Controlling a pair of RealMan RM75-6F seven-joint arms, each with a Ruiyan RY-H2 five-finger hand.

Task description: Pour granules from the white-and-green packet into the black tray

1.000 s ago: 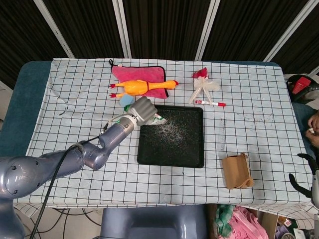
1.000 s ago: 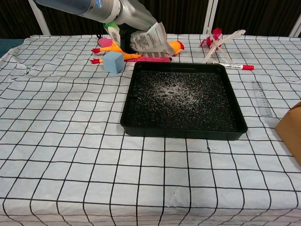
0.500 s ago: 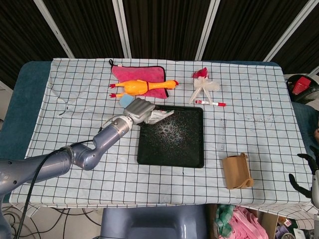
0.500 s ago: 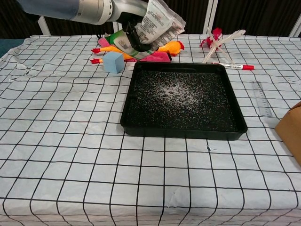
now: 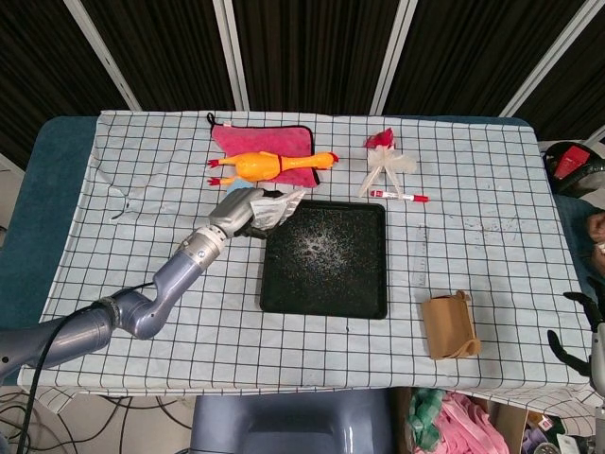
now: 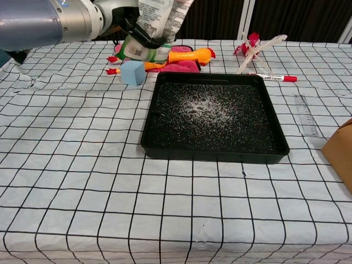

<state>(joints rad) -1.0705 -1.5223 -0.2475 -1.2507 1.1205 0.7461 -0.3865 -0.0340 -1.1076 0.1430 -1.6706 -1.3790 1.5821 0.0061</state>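
Note:
My left hand [image 5: 238, 209] grips the white-and-green packet [image 5: 276, 206], raised just off the black tray's [image 5: 280, 284] upper-left corner. From the chest camera the packet [image 6: 159, 16] stands nearly upright, its top cut off by the frame, with the left hand [image 6: 137, 34] wrapped around its middle, above its green lower end. The black tray [image 6: 151, 144] holds a scatter of pale granules [image 6: 203, 107], densest near its far middle; in the head view the granules [image 5: 319, 246] show too. My right hand [image 5: 584, 331] shows only as dark fingertips at the right edge, nothing seen in it.
A rubber chicken [image 5: 274, 164] lies on a pink cloth [image 5: 263, 140] behind the tray, with a blue cube [image 6: 132, 72] beside it. A red pen [image 5: 402, 197] and a white-and-red bundle [image 5: 383, 163] sit at the back right. A brown paper box [image 5: 448, 325] stands front right.
My left arm has drawn back to the left, carrying the packet off the tray. The packet has swung from tipped over the tray to nearly upright.

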